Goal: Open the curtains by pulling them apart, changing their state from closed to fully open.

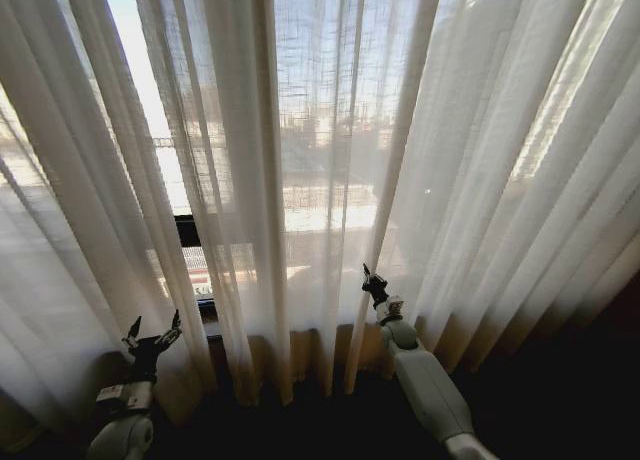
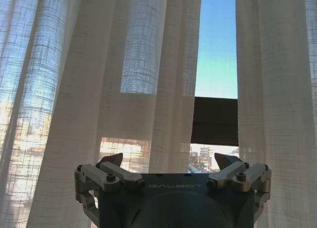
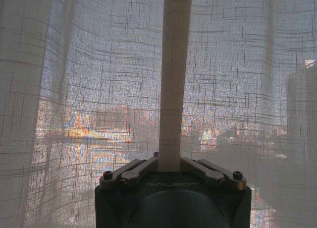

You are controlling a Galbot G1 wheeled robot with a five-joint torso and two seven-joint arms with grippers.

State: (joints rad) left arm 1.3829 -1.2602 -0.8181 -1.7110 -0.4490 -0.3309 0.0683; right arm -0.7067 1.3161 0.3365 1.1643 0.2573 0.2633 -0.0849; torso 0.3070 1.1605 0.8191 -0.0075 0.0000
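Observation:
The sheer cream curtains (image 1: 330, 130) hang in pleats across the whole window. A narrow gap (image 1: 165, 170) splits the left panel (image 1: 60, 230) from the middle one. Low on the left, my left gripper (image 1: 154, 325) stands open just in front of the fabric beside that gap, holding nothing. The left wrist view shows its fingers (image 2: 116, 161) spread wide before the gap (image 2: 215, 64), with curtains (image 2: 99, 89) on both sides. My right gripper (image 1: 368, 276) is at the lower middle, shut on a vertical curtain pleat (image 3: 174, 79). In the right wrist view its jaws (image 3: 170, 161) pinch that fold.
A dark window frame bar (image 1: 187, 230) shows through the gap, also seen as a dark bar (image 2: 214, 121) in the left wrist view. Dark floor (image 1: 560, 400) runs below the curtain hem. City buildings glow behind the fabric.

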